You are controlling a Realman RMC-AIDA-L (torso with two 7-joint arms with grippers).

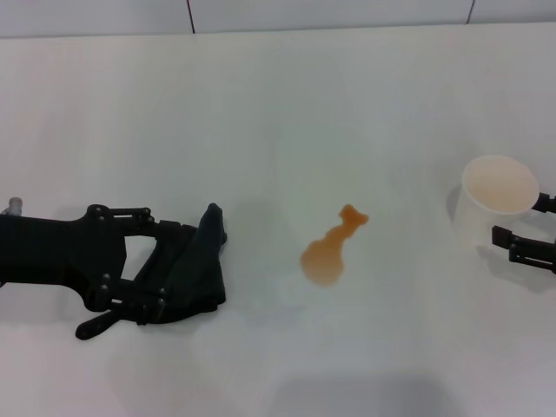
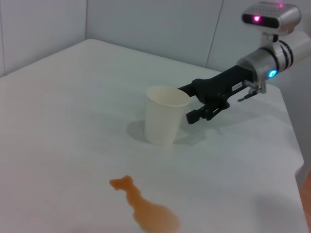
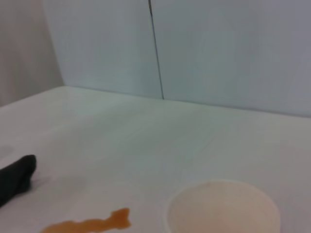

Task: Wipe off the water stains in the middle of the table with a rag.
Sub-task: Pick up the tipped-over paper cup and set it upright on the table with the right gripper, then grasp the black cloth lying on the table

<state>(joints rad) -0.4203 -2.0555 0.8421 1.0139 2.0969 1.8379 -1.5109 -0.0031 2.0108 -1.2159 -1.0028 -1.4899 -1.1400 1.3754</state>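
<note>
The job looked to be at its early step: the soft, dark, crumpled rag (image 1: 195, 274) was gripped in the left tool (image 1: 165, 278), whose black fingers were clenched around the cloth's folds, and it sat low on the wide, smooth white desk (image 1: 261, 113), near the spill but not touching it. The spill was the small orange, see-through water stains (image 1: 330, 248), shaped like a gourd with a round body and a thin neck ending in a little flared tip. It lay flat and shiny, and it looked whole, so I judged that no wiping had been done yet. The next move seemed to call for sliding the rag over to the stains, pressing it down flat, and rubbing across both the round part and the neck. The cloth looked soft and floppy, so it should soak up the liquid well. On the far side of the stains from the rag stood a pale paper cup (image 1: 497, 198), round and open at the top, with nothing showing inside. The right tool (image 2: 206, 104) was at the cup, with one thin black finger on each side of it, and the tool was open, not squeezing the cup.
</note>
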